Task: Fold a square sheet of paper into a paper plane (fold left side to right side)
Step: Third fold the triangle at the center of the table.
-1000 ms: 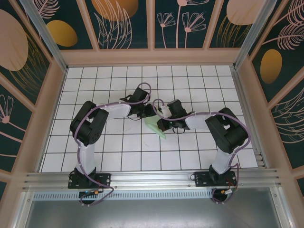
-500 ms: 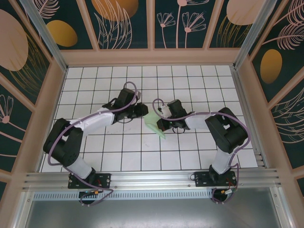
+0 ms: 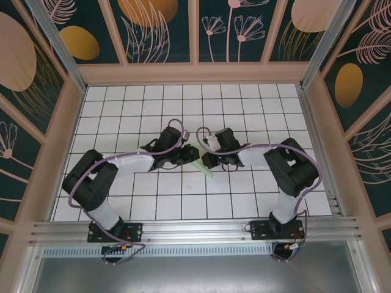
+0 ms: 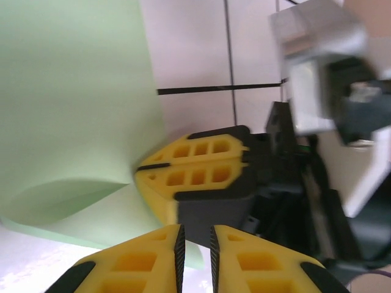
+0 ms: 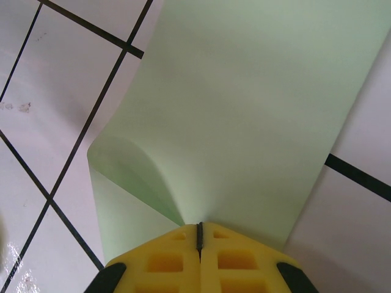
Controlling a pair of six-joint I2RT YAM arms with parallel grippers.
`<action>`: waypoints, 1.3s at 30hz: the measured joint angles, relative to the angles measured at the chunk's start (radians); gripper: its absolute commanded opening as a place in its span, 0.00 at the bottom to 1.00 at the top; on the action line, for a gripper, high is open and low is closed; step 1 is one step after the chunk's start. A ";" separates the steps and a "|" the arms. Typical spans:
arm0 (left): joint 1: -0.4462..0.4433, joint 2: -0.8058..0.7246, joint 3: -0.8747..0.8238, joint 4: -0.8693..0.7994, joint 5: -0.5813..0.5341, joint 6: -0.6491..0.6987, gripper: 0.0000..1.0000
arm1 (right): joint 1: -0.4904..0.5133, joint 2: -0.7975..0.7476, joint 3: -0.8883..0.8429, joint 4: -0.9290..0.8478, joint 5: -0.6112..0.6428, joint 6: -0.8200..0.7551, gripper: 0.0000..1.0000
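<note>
The square sheet of paper [image 3: 204, 166] is pale mint green and lies partly folded in the middle of the tiled table, one layer curling up off the other [image 5: 244, 110]. My right gripper [image 5: 199, 235] is shut on the paper's near edge where the curled layer meets the flat one. In the top view it [image 3: 206, 160] sits at the paper's right side. My left gripper [image 3: 194, 154] has come in from the left and hovers over the paper [image 4: 73, 110], facing the right gripper's yellow fingers [image 4: 195, 165]. Its jaws [image 4: 194, 259] stand a narrow slit apart with nothing between them.
The white grid-tiled tabletop [image 3: 183, 201] is walled by a wooden frame with patterned panels [image 3: 159, 30]. Both arm bases sit on the aluminium rail [image 3: 195, 229] at the near edge. The two wrists are very close together over the paper.
The left arm has stretched out low from the left and brought its gripper over the paper, its jaws narrowing. The right gripper has kept its pinch and not moved.
</note>
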 measured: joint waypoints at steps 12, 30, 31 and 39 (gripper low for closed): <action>0.000 0.087 -0.010 0.022 -0.020 -0.008 0.22 | 0.000 0.002 0.000 0.003 -0.003 0.000 0.00; -0.004 0.141 -0.036 0.098 -0.038 -0.033 0.20 | -0.001 0.008 0.010 -0.003 -0.006 0.000 0.00; -0.004 0.141 -0.038 0.102 -0.038 -0.034 0.20 | -0.001 0.008 0.011 -0.006 -0.006 0.000 0.00; -0.006 0.140 -0.051 0.122 -0.044 -0.034 0.20 | -0.009 -0.018 0.026 -0.071 0.025 0.004 0.22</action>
